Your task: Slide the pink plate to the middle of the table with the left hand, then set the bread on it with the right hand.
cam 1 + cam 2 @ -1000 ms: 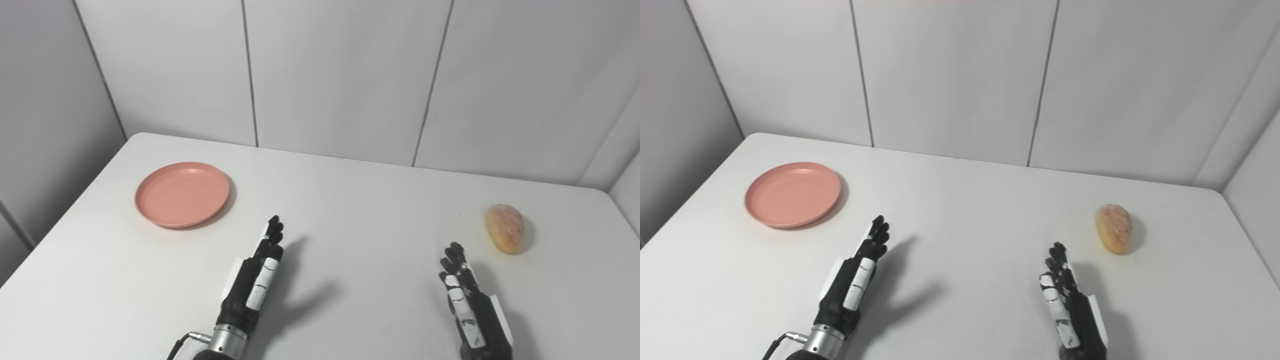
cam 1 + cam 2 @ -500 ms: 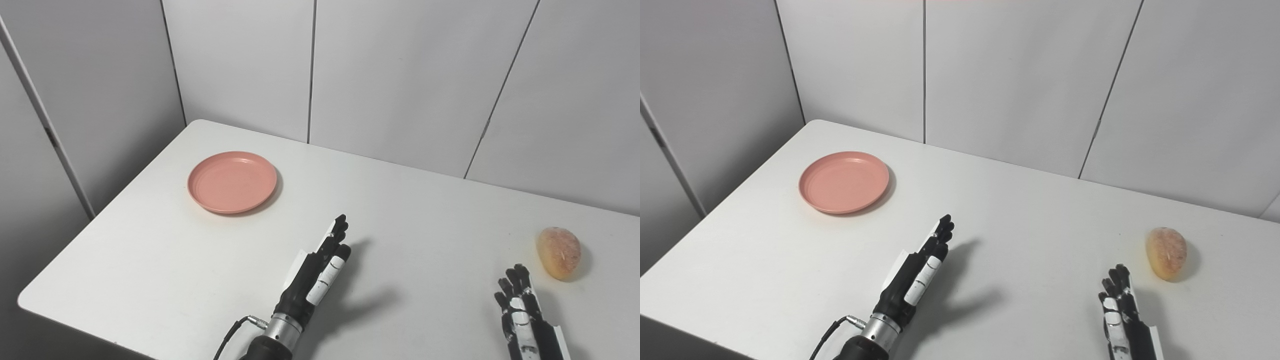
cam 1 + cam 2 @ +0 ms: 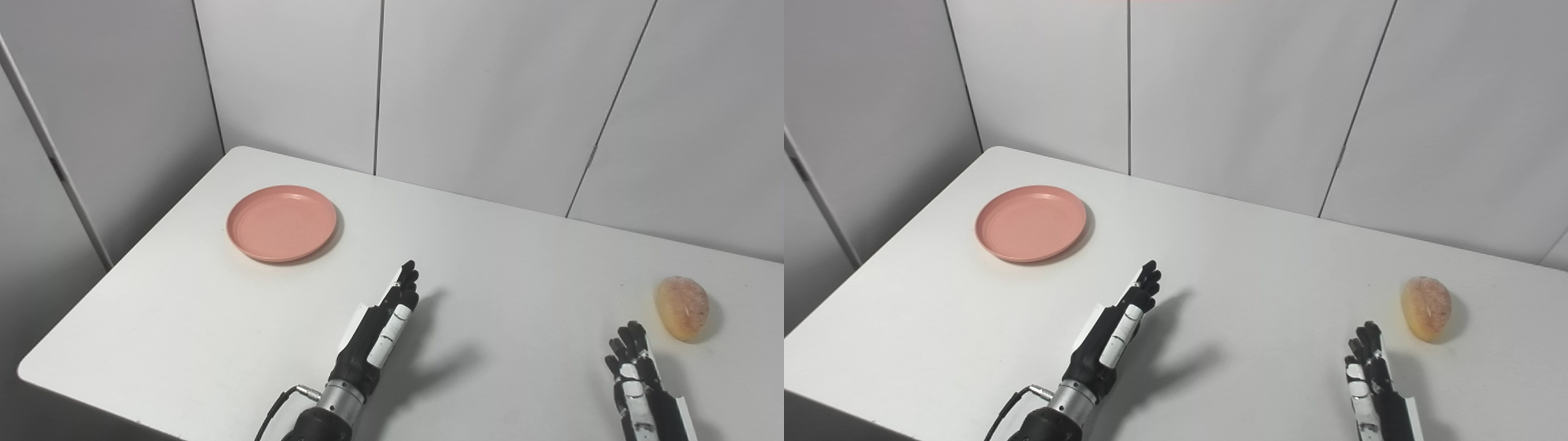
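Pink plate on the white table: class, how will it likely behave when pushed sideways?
The shallow round pink plate looks stiff and lies flat on the smooth white table, so it should probably slide, not tip. Its low rim could slip under the fingers.

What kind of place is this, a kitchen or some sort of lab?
Likely a robot test booth: a bare white table boxed in by plain grey panels, holding only a pink plate and bread.
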